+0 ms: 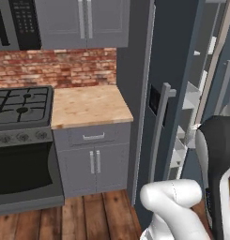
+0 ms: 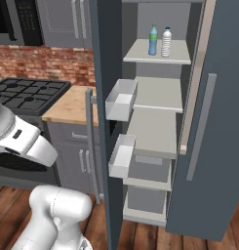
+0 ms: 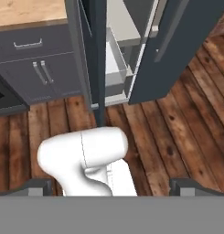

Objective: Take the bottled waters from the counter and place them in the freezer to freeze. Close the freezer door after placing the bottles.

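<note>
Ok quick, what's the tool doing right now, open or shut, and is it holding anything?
Tool: open, fingertips spread wide apart, holding nothing. It points down at the wooden floor.

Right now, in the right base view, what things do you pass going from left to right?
Black gas stove → wood counter → freezer door with white bins → blue-tinted bottle → clear bottle → other grey door.

2 bottled waters stand on 1 freezer shelf: 1 blue-tinted bottle (image 2: 153, 40) and 1 clear-whitish bottle (image 2: 166, 42). The freezer door (image 2: 104, 122) carries 2 white bins (image 2: 121, 100). The counter (image 1: 88, 105) has 1 drawer over 2 cabinet doors (image 1: 93, 166).
</note>
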Motion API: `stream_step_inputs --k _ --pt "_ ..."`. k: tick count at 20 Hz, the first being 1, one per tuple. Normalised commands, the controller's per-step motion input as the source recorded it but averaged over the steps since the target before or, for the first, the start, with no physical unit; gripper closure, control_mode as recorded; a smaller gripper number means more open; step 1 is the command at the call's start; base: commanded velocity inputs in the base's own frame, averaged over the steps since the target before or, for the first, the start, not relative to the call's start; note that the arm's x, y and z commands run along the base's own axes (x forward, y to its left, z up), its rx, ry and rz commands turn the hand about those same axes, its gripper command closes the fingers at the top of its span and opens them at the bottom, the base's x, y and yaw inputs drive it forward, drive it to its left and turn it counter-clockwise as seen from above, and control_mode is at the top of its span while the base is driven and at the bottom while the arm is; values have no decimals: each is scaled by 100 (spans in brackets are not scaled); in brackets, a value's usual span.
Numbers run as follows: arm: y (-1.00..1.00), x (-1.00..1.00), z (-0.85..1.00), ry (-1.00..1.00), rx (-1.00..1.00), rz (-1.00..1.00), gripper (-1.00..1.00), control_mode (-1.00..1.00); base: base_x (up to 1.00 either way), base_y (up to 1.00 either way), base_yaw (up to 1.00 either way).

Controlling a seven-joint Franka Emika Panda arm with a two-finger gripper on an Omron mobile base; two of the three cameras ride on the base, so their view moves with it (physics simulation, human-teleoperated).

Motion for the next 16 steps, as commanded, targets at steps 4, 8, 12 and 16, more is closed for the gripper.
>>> stream_step_inputs --k 4,8,12,16 --pt "1 59 0 0 -1 -27 -100 -100 0 0 0" --pt "0 75 0 0 0 -33 -100 -100 0 0 0" --pt "1 72 0 0 0 -33 -100 -100 0 0 0" --pt "6 44 0 -2 0 -32 -100 -100 0 0 0"
